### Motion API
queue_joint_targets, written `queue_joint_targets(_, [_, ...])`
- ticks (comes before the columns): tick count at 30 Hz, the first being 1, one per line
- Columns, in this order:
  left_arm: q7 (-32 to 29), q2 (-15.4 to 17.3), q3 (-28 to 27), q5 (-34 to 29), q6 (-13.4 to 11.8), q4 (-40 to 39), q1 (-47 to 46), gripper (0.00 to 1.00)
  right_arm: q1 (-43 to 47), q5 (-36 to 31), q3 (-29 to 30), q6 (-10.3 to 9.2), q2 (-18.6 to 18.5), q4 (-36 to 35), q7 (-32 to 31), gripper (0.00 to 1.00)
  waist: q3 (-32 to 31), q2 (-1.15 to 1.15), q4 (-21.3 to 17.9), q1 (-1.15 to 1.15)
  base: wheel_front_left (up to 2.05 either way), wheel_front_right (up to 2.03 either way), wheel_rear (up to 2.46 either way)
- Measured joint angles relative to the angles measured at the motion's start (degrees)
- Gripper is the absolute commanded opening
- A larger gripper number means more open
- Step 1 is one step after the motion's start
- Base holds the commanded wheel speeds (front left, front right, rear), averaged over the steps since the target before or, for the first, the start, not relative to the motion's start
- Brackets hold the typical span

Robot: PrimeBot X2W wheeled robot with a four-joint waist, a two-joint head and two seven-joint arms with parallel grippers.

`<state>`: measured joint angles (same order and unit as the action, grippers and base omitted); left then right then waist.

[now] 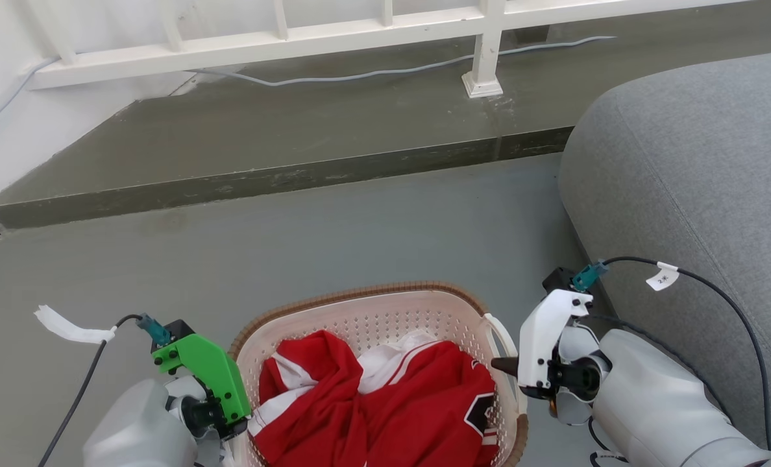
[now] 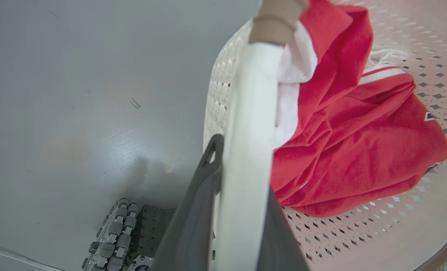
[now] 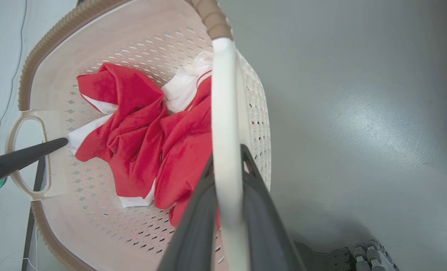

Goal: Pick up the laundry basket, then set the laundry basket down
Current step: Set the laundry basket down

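left gripper, right gripper each clenched on basket handle, bottom centre. worry: uneven lift tips it, red shirt spills

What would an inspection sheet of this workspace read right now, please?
Surface: grey floor, faint scuffs.
Job's things: laundry basket between both tools, red and white garment inside.
Clutter: nothing seen.
Tools: left tool shut on the left handle; right tool shut on the right handle.
Cables: right black cable, left black cable; grey cable along the raised step.
Surroundings: grey sofa at right, white railing behind.
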<state>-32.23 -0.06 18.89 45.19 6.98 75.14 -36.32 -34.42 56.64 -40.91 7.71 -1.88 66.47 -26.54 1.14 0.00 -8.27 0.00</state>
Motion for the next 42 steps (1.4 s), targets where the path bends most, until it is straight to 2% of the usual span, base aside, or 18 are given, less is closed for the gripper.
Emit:
queue_joint_targets(11, [1.66, 0.12, 0.11, -0.03, 0.00, -0.38, -0.09, 0.00, -0.02, 0.40, -0.19, 0.00, -0.10, -0.54, 0.36, 0.00, 0.72, 0.00, 0.04, 0.00, 0.00, 0.00, 0.00])
queue_joint_targets(19, [6.39, 0.25, 0.78, -0.70, -0.41, -2.10, -1.19, 0.00, -0.74, -0.23, -0.89, 0.00, -0.47, -1.49, 3.16, 0.00, 3.47, 0.00, 0.18, 0.00, 0.00, 0.00, 0.00])
queue_joint_targets(27, [11.58, 0.47, 1.74, -2.89, -1.45, -4.05, -4.13, 0.00, -3.60, -1.29, -1.68, 0.01, -1.01, -2.57, 6.31, 0.00, 7.47, 0.00, 0.33, 0.00, 0.00, 0.00, 0.00])
queue_joint_targets(42, [16.17, 0.37, 3.37, -4.30, -2.98, -5.48, -8.38, 0.00, -8.00, -3.79, -2.54, 0.01, -1.82, -3.70, 12.46, 0.00, 17.52, 0.00, 0.66, 0.00, 0.00, 0.00, 0.00])
